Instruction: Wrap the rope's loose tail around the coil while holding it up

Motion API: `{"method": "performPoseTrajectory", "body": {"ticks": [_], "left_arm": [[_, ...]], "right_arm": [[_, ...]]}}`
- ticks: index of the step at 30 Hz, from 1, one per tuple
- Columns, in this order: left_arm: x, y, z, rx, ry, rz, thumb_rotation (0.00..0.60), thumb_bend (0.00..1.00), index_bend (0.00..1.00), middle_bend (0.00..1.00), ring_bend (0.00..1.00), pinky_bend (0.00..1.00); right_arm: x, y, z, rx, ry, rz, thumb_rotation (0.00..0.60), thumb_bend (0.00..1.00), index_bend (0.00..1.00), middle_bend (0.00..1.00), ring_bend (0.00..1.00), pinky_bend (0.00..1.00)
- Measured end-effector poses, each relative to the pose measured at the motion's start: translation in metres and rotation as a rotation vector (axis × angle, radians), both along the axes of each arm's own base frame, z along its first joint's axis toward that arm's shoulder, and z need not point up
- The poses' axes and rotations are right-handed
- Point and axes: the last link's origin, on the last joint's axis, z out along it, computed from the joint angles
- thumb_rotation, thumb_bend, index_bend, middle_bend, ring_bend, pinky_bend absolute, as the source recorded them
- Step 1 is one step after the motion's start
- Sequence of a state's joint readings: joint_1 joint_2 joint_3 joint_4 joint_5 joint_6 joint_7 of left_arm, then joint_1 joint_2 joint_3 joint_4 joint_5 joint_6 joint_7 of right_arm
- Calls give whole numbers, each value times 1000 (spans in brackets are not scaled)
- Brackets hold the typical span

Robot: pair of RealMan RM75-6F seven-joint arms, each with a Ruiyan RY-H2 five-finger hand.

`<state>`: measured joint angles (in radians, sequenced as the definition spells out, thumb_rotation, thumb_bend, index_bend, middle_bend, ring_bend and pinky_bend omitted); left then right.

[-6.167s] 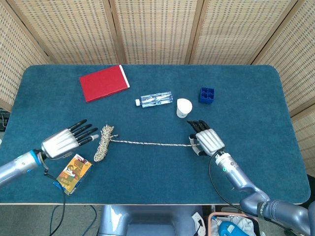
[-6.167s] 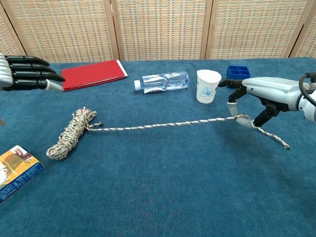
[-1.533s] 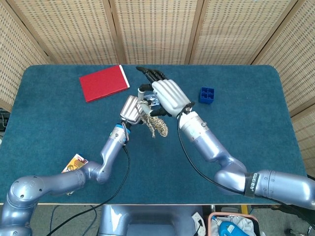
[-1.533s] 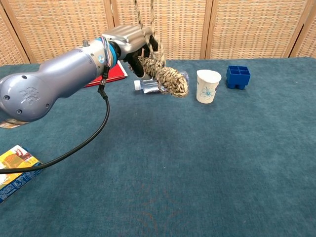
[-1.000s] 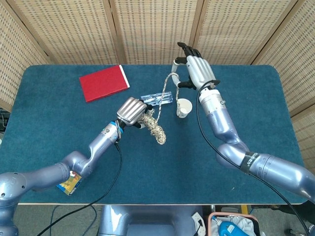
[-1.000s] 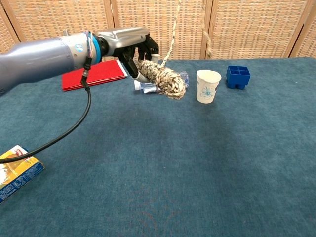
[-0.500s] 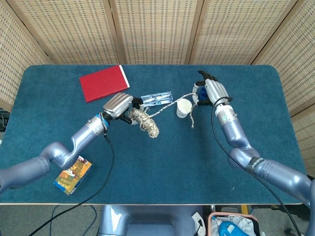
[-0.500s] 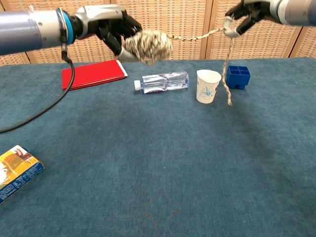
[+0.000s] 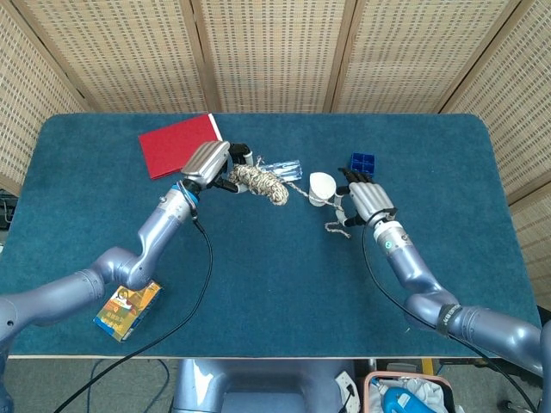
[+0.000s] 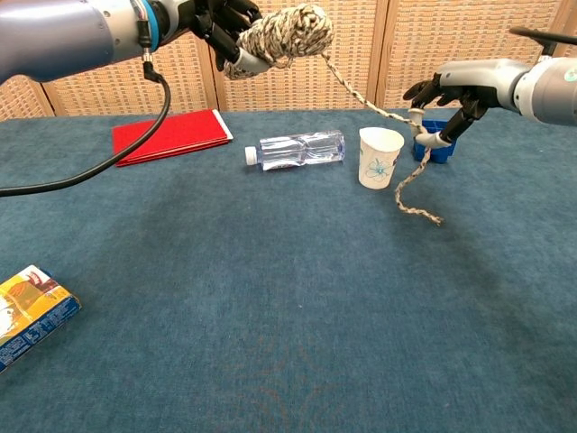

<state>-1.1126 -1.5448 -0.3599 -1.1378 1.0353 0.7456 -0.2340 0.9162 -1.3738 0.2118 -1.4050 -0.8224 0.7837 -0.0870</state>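
My left hand grips one end of the speckled rope coil and holds it up well above the table. The loose tail runs down and to the right from the coil to my right hand, which pinches it beside the paper cup. Below that hand the tail's end hangs down to the cloth.
A clear plastic bottle lies under the coil. A red notebook lies at the back left, a blue cube tray behind my right hand, and a yellow box at the front left.
My right hand has come down with the tail from high up to cup height. My left hand has shifted the raised coil slightly back and right.
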Motion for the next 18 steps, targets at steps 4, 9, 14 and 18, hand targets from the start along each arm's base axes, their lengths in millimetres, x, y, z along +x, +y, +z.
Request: {"method": "performPoseTrajectory", "body": {"ticks": [4, 9, 14, 18], "left_arm": [[11, -1, -6, 57, 26, 21, 600, 503, 838, 664, 491, 577], [26, -5, -13, 148, 44, 61, 600, 503, 840, 665, 491, 577], [39, -11, -23, 207, 12, 134, 600, 503, 840, 665, 491, 577], [44, -14, -29, 213, 7, 150, 600, 503, 840, 666, 491, 578]], "right_arm": [[4, 14, -2, 10, 3, 39, 600, 476, 693, 39, 0, 0], [15, 29, 4, -39, -4, 118, 600, 477, 696, 40, 0, 0], [25, 46, 8, -54, -13, 198, 600, 477, 696, 39, 0, 0], [29, 53, 12, -68, -10, 249, 600, 477, 696, 34, 0, 0]]}}
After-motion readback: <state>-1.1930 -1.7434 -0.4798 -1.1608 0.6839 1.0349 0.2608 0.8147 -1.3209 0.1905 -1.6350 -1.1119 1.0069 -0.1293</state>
